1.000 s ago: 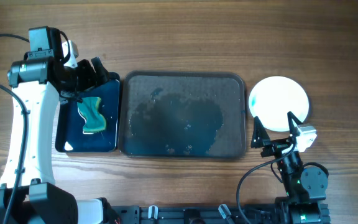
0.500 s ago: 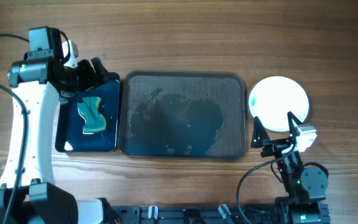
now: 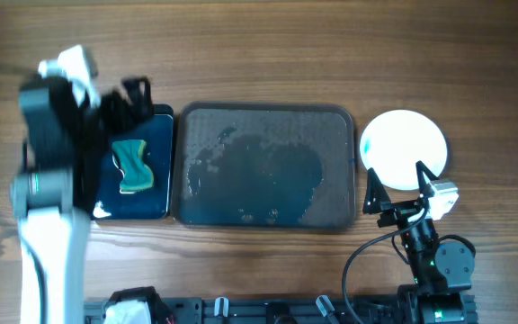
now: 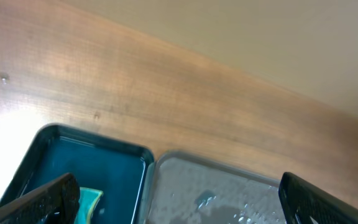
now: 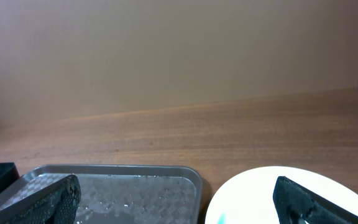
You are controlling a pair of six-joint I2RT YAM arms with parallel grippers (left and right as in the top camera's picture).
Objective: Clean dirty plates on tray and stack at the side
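Wet tray (image 3: 266, 109) at mid-desk, with a white plate (image 3: 405, 144) off it toward the right edge.

The plate lies just beside the tray's right rim, and whether more plates lie beneath it cannot be told. The right gripper (image 3: 396, 184) hovers at the plate's near rim, toward the near right corner of the desk (image 3: 259, 45), its jaws spread wide and grasping nothing. The left gripper (image 3: 131, 97), blurred in the overhead view, hangs over the far end of the narrow black tray (image 3: 156, 202) near the left edge, jaws likewise released. A teal sponge (image 3: 133, 166) lies in that tray.
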